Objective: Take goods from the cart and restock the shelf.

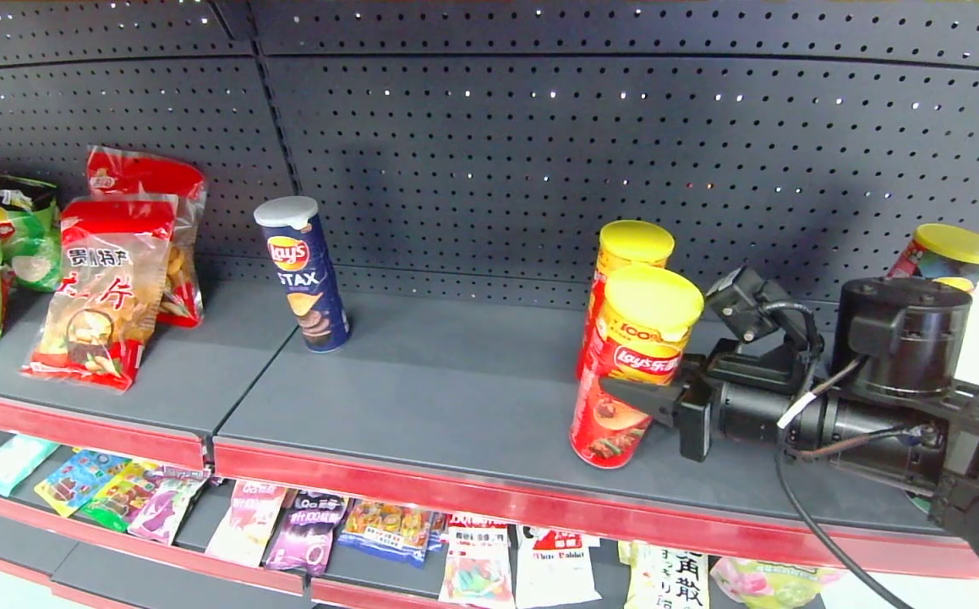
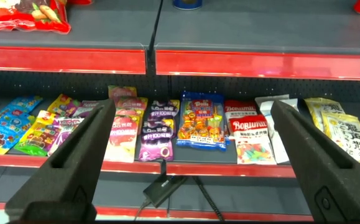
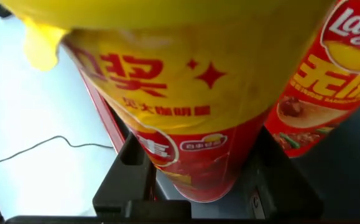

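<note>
- Your right gripper (image 1: pixel 629 391) lies level at the right, jaws clamped on the upright red cardboard tube with yellow lid (image 1: pixel 643 334).
- Your left gripper (image 2: pixel 192 115): jaws wide apart.

place: shop | cue: pegboard shelf (image 1: pixel 456 397), snack bags (image 1: pixel 105 296), chip cans (image 1: pixel 303 271)

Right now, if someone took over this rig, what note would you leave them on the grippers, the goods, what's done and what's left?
Left gripper: open, empty, facing the candy packets on the lower shelf.
Right gripper: shut on the front red can, which is slightly tilted near the front of the top shelf, just before a second red can.
Done: the can is at the shelf; a blue can stands further left.
Left: I cannot tell whether its base is seated. Probably set it upright, release, withdraw, then fetch the next item.
</note>
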You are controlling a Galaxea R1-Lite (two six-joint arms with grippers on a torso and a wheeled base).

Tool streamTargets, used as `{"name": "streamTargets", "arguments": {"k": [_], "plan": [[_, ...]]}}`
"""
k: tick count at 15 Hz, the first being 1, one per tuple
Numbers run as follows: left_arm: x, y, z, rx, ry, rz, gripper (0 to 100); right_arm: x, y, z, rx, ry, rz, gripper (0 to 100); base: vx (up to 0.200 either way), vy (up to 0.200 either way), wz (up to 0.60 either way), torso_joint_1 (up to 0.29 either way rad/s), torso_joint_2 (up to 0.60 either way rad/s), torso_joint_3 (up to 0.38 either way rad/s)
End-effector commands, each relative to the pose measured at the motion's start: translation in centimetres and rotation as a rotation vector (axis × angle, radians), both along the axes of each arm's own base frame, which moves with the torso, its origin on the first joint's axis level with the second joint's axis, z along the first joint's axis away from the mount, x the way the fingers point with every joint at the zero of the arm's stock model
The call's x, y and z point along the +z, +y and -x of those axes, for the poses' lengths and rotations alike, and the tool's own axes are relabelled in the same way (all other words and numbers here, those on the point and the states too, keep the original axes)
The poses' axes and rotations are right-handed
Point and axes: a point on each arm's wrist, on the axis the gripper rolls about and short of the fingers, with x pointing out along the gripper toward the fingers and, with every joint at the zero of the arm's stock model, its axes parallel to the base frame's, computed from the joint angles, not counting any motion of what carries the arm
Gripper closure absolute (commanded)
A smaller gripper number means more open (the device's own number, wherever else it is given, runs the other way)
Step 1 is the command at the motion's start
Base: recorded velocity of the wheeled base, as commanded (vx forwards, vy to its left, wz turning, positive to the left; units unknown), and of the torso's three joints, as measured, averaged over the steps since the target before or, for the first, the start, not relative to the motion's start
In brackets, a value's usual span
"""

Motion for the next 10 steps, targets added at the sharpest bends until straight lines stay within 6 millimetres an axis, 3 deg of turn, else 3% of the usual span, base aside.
{"name": "streamTargets", "arguments": {"k": [1,10], "plan": [[0.0,0.0,0.0,-0.001,0.002,0.0,0,0.1,-0.1,0.3,-0.003,-0.003,0.001,100,0.0,0.0,0.0,0.0,0.0,0.0],[0.0,0.0,0.0,-0.001,0.002,0.0,0,-0.6,1.2,1.5,-0.016,0.035,0.008,100,0.0,0.0,0.0,0.0,0.0,0.0]]}}
